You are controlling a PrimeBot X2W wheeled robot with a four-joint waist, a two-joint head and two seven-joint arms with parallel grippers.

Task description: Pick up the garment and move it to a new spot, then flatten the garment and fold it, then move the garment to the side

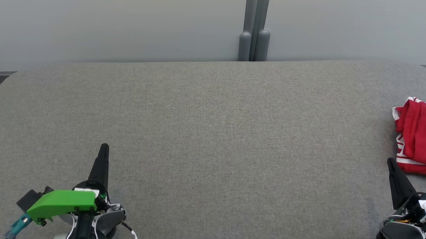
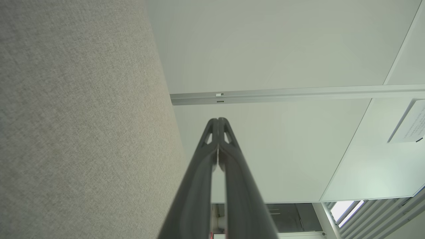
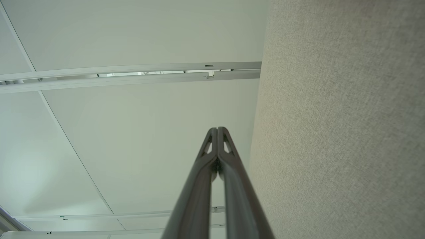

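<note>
While the left gripper [image 1: 104, 148] and right gripper [image 1: 391, 161] rested pinched together, empty, I saw the red garment [image 1: 424, 136] at the table's [image 1: 212, 134] right edge, just past the right gripper.

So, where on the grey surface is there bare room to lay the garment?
The whole middle of the grey surface is bare, between the left gripper and the right gripper and back to the far edge. The far left corner is bare too. Crowded only at the right edge, where the red garment lies folded just beyond the right gripper.
</note>
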